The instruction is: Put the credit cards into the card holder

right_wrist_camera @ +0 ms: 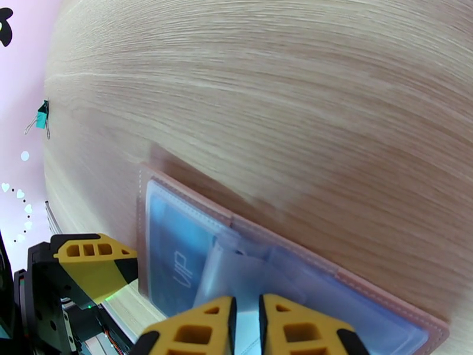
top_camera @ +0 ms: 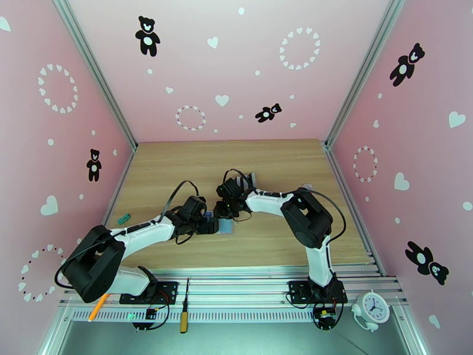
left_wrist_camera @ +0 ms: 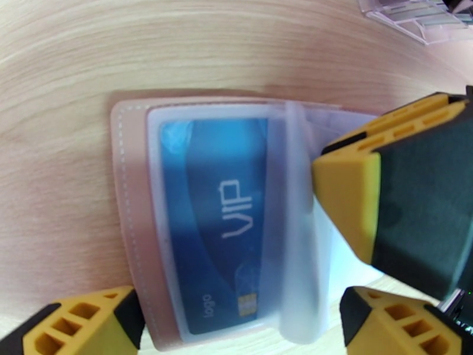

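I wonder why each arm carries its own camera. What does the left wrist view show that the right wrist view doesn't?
Left wrist: the chip and the word "logo" on the card, plus a clear rack at the top corner. Right wrist: a green clip and the pink wall. Both: the open holder on the table, its blue VIP card, and the right fingers against a clear sleeve.
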